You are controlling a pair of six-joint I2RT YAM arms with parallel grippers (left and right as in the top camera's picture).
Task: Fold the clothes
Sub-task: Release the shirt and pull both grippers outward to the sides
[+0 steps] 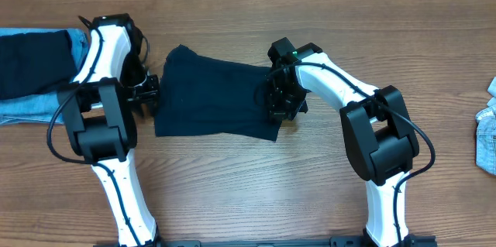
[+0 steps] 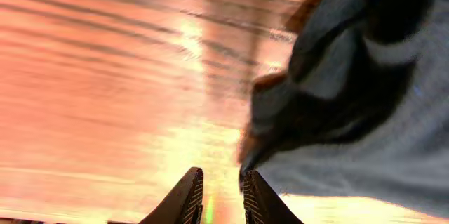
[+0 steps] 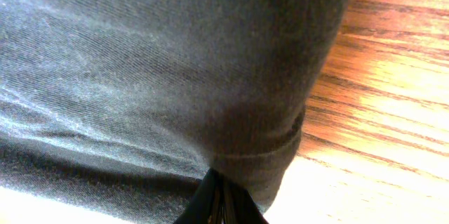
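Observation:
The dark navy shirt lies partly folded in the middle of the wooden table. My right gripper sits at its right edge. In the right wrist view the gripper is shut on the shirt's hem, and the cloth drapes over the fingers. My left gripper is at the shirt's left edge. In the left wrist view it stands slightly open, with bare table showing between the fingers. A bunched fold of shirt just touches the right fingertip.
A dark navy piece lies on light blue denim at the table's left edge, behind the left arm. More light blue denim lies at the far right edge. Bare wood runs along the front.

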